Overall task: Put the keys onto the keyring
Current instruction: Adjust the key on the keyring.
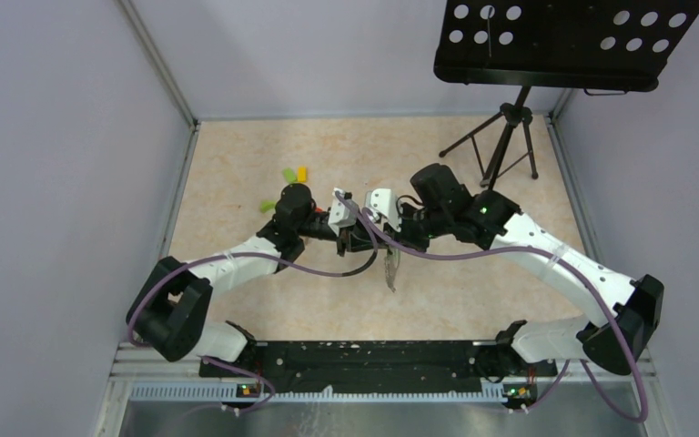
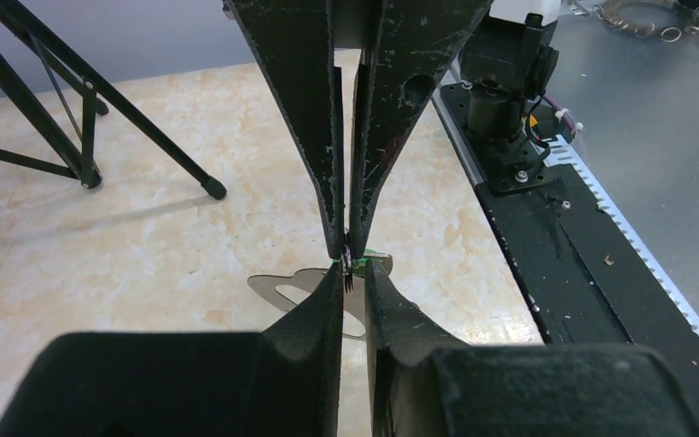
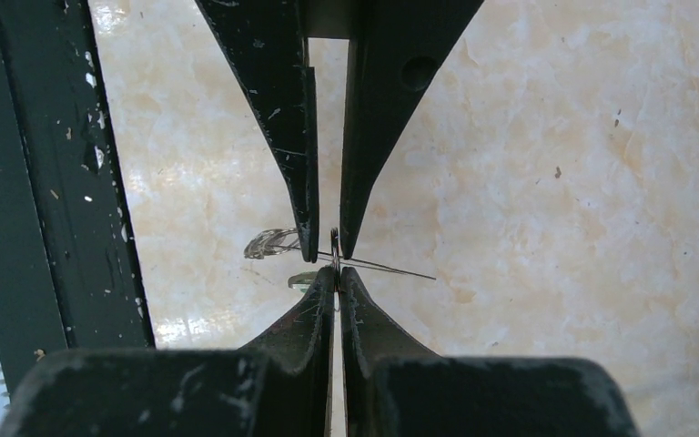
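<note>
Left wrist view shows the two grippers meeting tip to tip above the counter (image 2: pixel 146 255), with the keyring (image 2: pixel 349 264) right between them. The right gripper (image 2: pixel 347 241) comes down from the top of that view, and its jaws are pressed shut on the top of the little ring. The left gripper (image 2: pixel 355 280) comes up from below. Its jaws have only a thin gap, and the ring sits inside that gap. One key (image 2: pixel 284 291) shows just under the ring, and a green tag (image 2: pixel 379 261) sits right beside it, so it looks like at least one key is on already. From above, the keys (image 1: pixel 390 269) dangle under the two grippers. Well apart from them on the counter lie a green bit (image 1: pixel 288 174) and a yellow bit (image 1: pixel 302 172). They are too small to tell, but they may be tags on more keys, so the job looks only part done. The ring is thin dark wire, round and coiled. The key is flat, pale grey and shiny, with a long hole in its head. The jaws are black, pointy and scuffed. The counter is smooth, with a creamy stone pattern.
</note>
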